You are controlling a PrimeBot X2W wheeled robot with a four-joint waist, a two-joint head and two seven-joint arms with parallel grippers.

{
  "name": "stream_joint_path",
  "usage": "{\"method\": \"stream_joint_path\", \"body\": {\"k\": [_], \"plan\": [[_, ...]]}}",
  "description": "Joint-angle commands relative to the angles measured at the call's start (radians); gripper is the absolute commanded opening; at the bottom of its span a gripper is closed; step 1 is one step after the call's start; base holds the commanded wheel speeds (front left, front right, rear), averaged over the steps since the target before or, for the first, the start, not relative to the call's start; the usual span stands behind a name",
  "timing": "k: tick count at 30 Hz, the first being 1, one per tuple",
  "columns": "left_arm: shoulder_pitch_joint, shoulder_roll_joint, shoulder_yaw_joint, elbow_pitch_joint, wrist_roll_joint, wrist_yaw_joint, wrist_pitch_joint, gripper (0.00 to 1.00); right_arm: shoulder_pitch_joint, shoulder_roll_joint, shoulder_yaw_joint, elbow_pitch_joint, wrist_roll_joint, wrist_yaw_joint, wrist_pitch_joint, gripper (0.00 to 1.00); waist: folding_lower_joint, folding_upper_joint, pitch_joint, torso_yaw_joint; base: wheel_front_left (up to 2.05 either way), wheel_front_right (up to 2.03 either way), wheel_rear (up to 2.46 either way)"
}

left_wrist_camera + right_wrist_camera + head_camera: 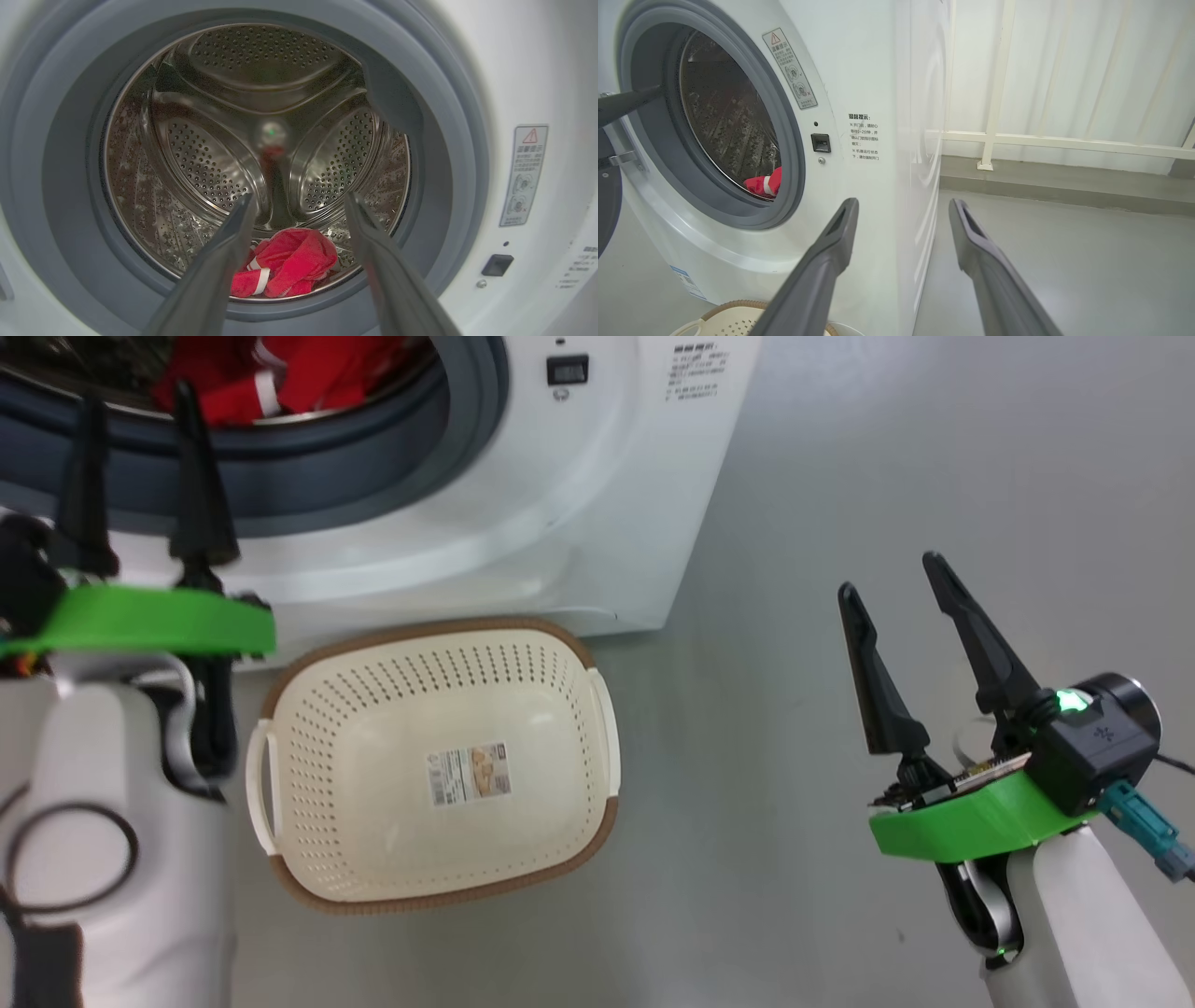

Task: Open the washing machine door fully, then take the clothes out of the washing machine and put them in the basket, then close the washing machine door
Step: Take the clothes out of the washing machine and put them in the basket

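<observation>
While the large round black-rimmed washing machine door point(604, 210) is standing swung aside at 9 o'clock in the right wrist view, the left gripper point(300, 196) is hovering before the mouth of the big white front-loading washing machine point(560, 504). Its jaws are released and spread, grasping nothing. The spread is framing the bright red fabric clothes with white stripe trim point(289, 261), which suggests alignment for a pick.

The clothes are lying bunched at 6 o'clock in the perforated steel drum point(261, 60), just behind the grey rubber ring point(60, 186). The bundle's long axis is running 9 to 3 o'clock in the left wrist view.

The small cream-white perforated plastic basket with a brown woven-look rim point(429, 627) is standing on the grey floor point(794, 821) just beside the machine front, below the opening, probably to shorten the transfer. Its mouth is facing up. Its long axis is running 9 to 3 o'clock in the head view, with a handle at each end.

The right gripper point(887, 573) is hanging at 3 o'clock, well apart from the basket. Its jaws are released and empty, and it is likely parked out of the way.
</observation>
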Motion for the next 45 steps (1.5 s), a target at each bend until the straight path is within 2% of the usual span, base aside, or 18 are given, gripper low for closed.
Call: {"method": "stream_joint_path", "body": {"k": [1, 18, 23, 27, 31, 45], "plan": [[-0.057, 0.044, 0.038, 0.012, -0.003, -0.014, -0.005, 1.0, -0.03, -0.001, 0.03, -0.03, 0.011, 0.003, -0.006, 1.0, 0.0, -0.0001, 0.077, -0.014, 0.0, 0.0, 0.0], [-0.368, 0.126, 0.052, 0.32, 0.036, -0.025, -0.005, 1.0, -0.119, -0.006, 0.07, -0.024, 0.044, 0.003, -0.006, 1.0, 0.0, -0.0001, 0.206, -0.061, 0.0, 0.0, 0.0], [-0.428, 0.18, -0.006, 0.436, 0.092, -0.031, -0.004, 1.0, -0.128, -0.006, 0.083, -0.02, 0.046, 0.003, -0.006, 1.0, 0.0, -0.0001, 0.218, -0.075, 0.0, 0.0, 0.0], [-0.475, 0.235, -0.072, 0.51, 0.171, -0.013, 0.0, 1.0, -0.132, -0.005, 0.09, -0.021, 0.048, 0.003, -0.006, 1.0, 0.0, -0.0001, 0.226, -0.086, 0.0, 0.0, 0.0], [-0.515, 0.256, -0.112, 0.569, 0.208, -0.008, 0.01, 1.0, -0.132, -0.005, 0.094, -0.018, 0.047, 0.003, -0.006, 1.0, 0.0, -0.0001, 0.232, -0.09, 0.0, 0.0, 0.0], [-0.585, 0.292, -0.103, 0.733, 0.175, 0.022, 0.036, 1.0, -0.15, -0.003, 0.12, -0.012, 0.051, 0.003, -0.006, 1.0, 0.0, -0.0001, 0.254, -0.122, 0.0, 0.0, 0.0]]}}
